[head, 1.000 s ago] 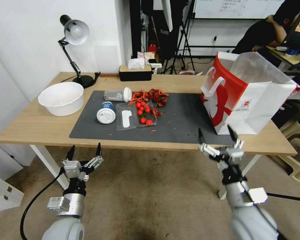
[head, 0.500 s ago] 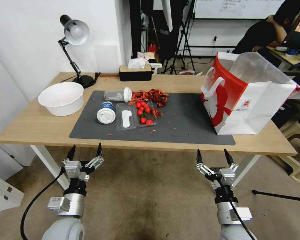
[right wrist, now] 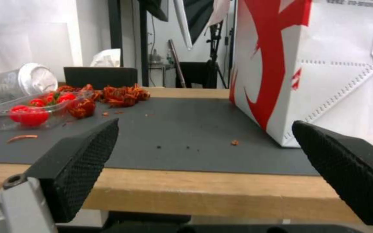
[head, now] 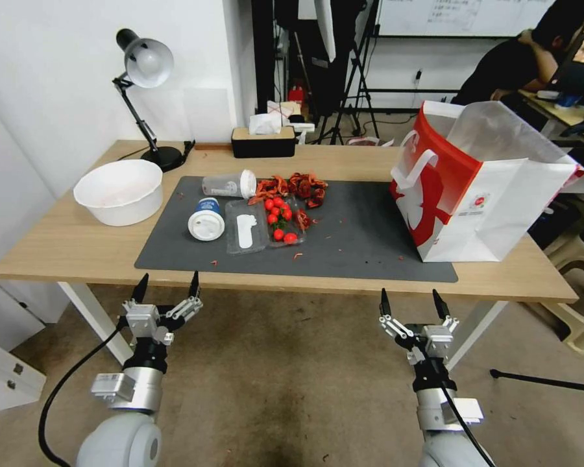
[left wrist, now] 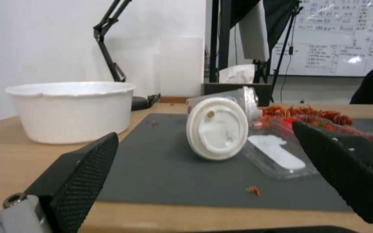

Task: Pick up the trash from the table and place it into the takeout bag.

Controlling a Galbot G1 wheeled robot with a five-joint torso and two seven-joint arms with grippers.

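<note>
On the table (head: 65, 250), the dark mat (head: 357, 240) holds the trash. A white-lidded cup (head: 206, 222) (left wrist: 217, 128) and a clear cup (head: 228, 185) (right wrist: 18, 81) lie on their sides. Beside them sit a clear tray (head: 246, 232) (left wrist: 277, 155) with red tomatoes and a pile of red shells (head: 298, 187) (right wrist: 121, 94). A white bowl (head: 118, 191) (left wrist: 72, 110) stands at the left. The takeout bag (head: 480, 188) (right wrist: 307, 71) stands open at the right. My left gripper (head: 167, 285) and right gripper (head: 409, 303) hang open and empty below the front edge.
A black desk lamp (head: 146, 71) and a tissue box (head: 263, 139) stand at the table's back edge. Red crumbs dot the mat. White table legs (head: 94, 318) flank the arms. Tripods and a stool (head: 581, 324) stand on the floor to the right.
My right gripper has dropped from beside the bag's front corner to below the table's front edge. The left gripper has risen slightly.
</note>
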